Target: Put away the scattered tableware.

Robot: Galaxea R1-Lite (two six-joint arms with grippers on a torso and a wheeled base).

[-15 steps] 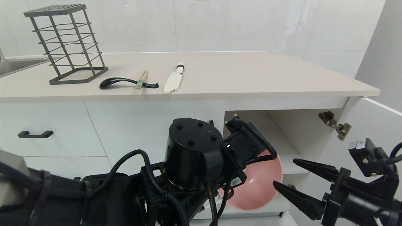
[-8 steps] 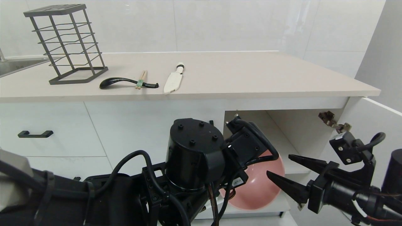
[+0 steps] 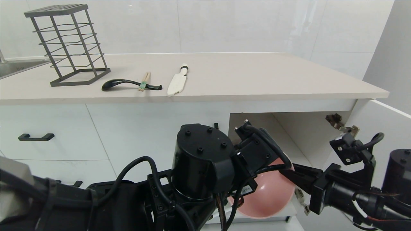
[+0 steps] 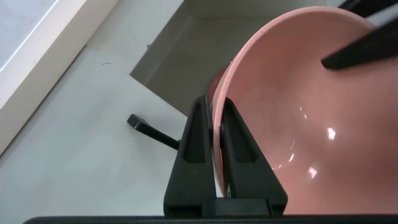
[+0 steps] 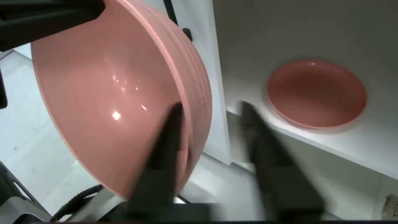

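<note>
Got bowl [image 3: 269, 199] rim pinched in left gripper [image 4: 216, 134], wall straddled at 3 o'clock by right gripper [image 5: 211, 109], fingers spread. Counting one bowl, one plate [image 5: 317, 93], one spoon [image 3: 110, 85], one knife [image 3: 177, 82].

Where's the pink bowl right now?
Head view, low right of centre, before the open cabinet: pink bowl held by its rim in the left gripper, right gripper open around its other edge.

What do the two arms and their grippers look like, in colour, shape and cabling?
Both arms are matte black. The left arm has a thick round joint cap with screw holes, looping black cables and a small white label. The left gripper and right gripper have slim, tapering black fingers.
</note>
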